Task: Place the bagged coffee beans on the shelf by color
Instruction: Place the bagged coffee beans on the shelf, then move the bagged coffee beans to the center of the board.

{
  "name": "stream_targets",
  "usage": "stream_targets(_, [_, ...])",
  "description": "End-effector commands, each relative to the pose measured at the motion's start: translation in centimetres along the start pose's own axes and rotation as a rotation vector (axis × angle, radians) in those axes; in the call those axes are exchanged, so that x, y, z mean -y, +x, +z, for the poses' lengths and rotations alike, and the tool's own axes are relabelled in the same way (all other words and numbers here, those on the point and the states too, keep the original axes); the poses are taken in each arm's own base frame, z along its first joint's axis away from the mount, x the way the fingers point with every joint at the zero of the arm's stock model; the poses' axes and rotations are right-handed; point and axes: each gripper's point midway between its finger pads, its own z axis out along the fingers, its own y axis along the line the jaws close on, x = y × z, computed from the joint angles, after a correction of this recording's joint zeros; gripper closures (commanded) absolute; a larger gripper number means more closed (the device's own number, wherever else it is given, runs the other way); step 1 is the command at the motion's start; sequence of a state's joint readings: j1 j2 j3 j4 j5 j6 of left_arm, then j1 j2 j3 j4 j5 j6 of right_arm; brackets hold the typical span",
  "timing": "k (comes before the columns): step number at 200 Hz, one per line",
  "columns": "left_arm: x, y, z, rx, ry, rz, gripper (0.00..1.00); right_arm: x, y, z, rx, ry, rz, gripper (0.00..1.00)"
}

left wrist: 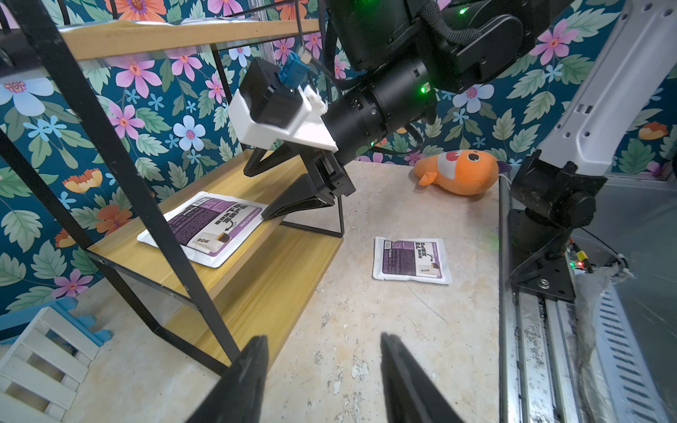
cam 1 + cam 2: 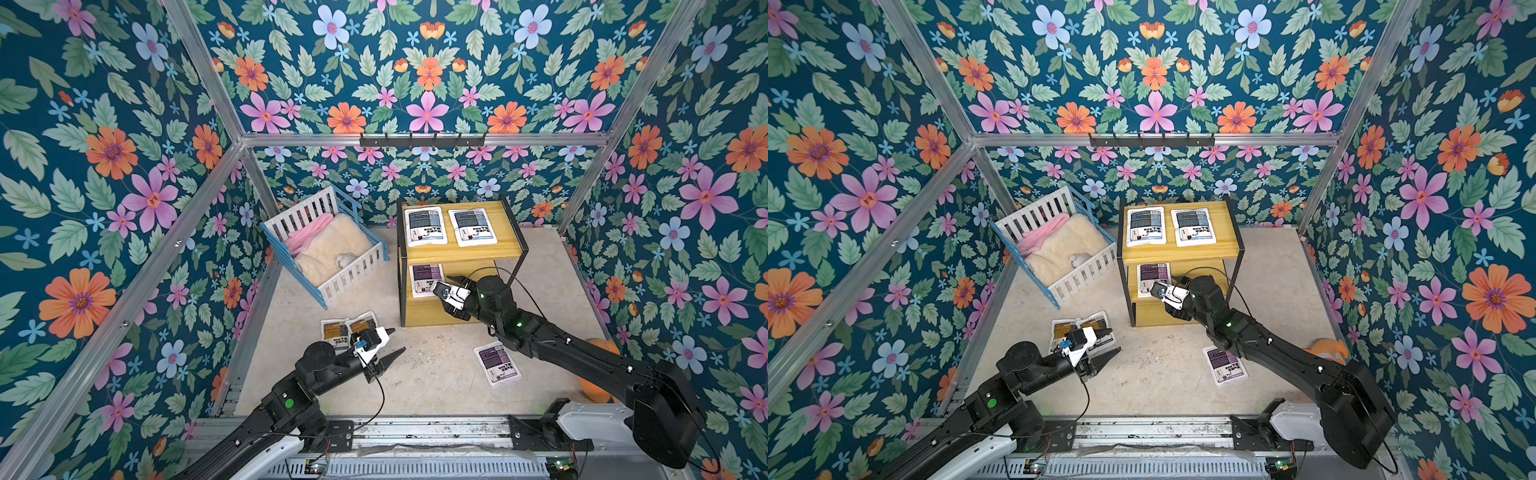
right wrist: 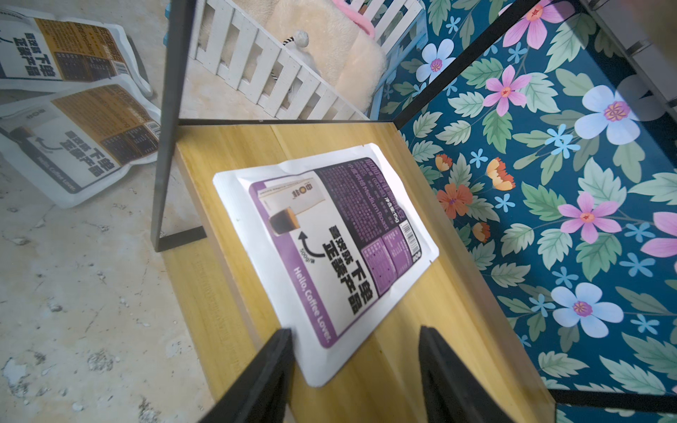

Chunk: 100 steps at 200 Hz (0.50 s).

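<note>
The right pincer [image 3: 354, 329] stands released over the shelf's [image 2: 509, 243] middle board, tips either side of the near corner of the purple pouch [image 3: 329, 249] lying flat there. It is best backed out level toward 5 o'clock, where the second purple pouch [image 2: 496, 363] lies on the table [image 2: 436, 374], keeping clear of the black frame post [image 3: 172, 110]. The left pincer [image 2: 395, 340], released and empty, hovers at 8 o'clock by the yellow-brown pouches [image 2: 334, 330].
</note>
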State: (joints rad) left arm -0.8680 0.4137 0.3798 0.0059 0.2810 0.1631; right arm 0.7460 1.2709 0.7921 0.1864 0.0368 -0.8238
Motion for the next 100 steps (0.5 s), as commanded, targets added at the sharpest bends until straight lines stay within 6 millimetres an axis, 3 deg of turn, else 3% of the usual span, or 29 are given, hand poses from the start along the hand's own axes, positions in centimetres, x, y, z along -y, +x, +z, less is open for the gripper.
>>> stream_targets(1, [-0.2,-0.6,-0.1,0.023,-0.010,0.006,0.45,0.4,-1.6,-1.2,0.043,0.008,0.056,0.40])
stream_targets(26, [-0.8,-0.9,-0.1,0.033,-0.044,-0.038,0.45,-0.5,-5.1,-6.8,0.177,-0.098,0.405,0.38])
stream_targets(35, [-1.3,-1.1,-0.1,0.036,-0.067,-0.061,0.45,-0.5,-5.3,-9.0,0.197,-0.131,0.653,0.31])
stream_targets(44, [-1.7,-1.3,0.0,0.036,-0.088,-0.097,0.46,-0.7,-4.6,-10.9,0.168,-0.149,0.898,0.31])
stream_targets(52, [-2.1,-1.4,0.2,0.031,-0.110,-0.144,0.47,-0.6,-3.5,-12.4,0.114,-0.134,1.107,0.35])
stream_targets(66, [-3.1,-1.4,0.6,0.015,-0.157,-0.249,0.50,-1.3,1.1,-14.5,-0.089,-0.014,1.428,0.43])
stream_targets(86, [-3.8,-0.6,1.7,-0.043,-0.189,-0.406,0.49,-3.2,6.9,-17.9,-0.335,0.164,1.650,0.49])
stream_targets(100, [-3.8,0.5,3.1,-0.112,-0.194,-0.480,0.51,-4.5,10.1,-19.0,-0.486,0.258,1.699,0.50])
